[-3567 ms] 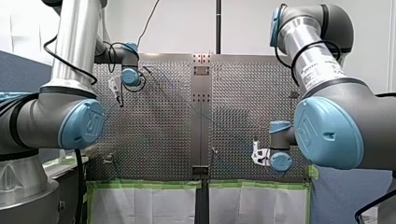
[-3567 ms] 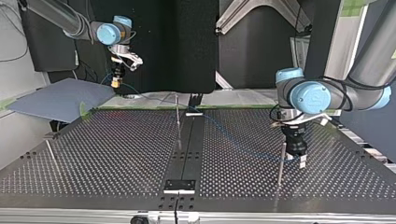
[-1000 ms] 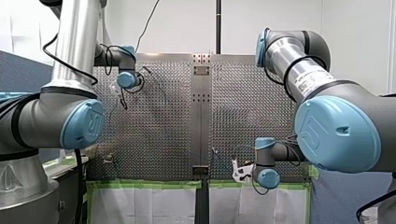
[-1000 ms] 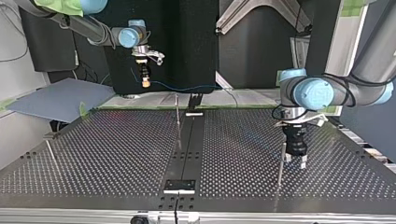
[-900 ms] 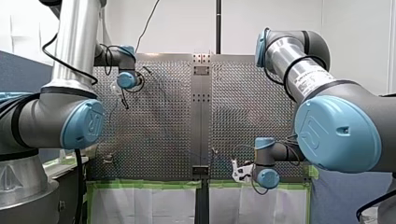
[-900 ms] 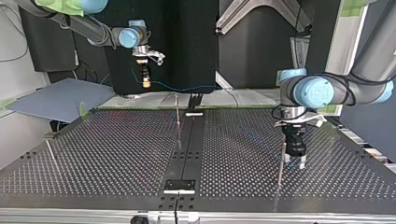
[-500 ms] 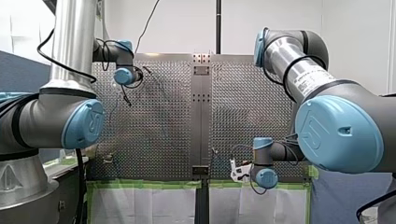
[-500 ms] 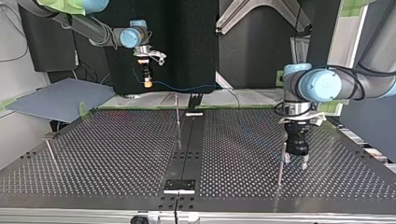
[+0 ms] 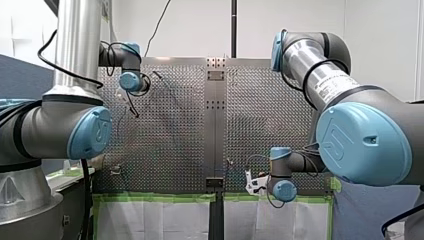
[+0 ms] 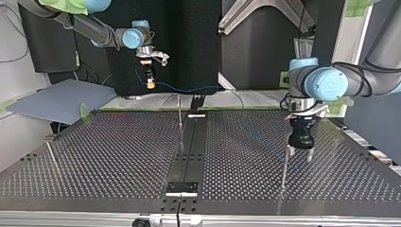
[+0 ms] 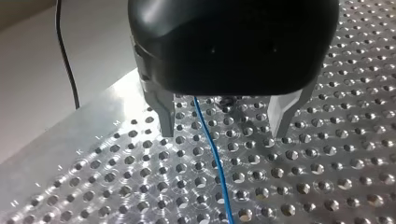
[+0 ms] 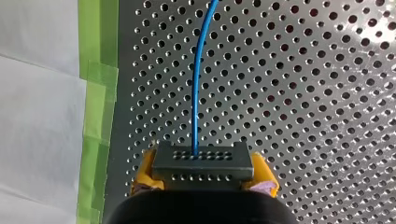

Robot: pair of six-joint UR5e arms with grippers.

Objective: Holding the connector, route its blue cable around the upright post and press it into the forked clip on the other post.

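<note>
Between the yellow pads [image 12: 145,170] of my right gripper [image 12: 204,173] sits the connector [image 12: 203,161], clamped so its blue cable [image 12: 196,93] leads out ahead. My left gripper [image 11: 224,116] hangs open and empty, straddling that cable, probably to guide it

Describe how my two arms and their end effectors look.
Both my left arm and right arm are silver tubes with grey joints and light-blue round caps, with black cables looped along them. The right arm carries a printed label. The left end effector is black with metal fingers; the right end effector is black with yellow pads.
</note>
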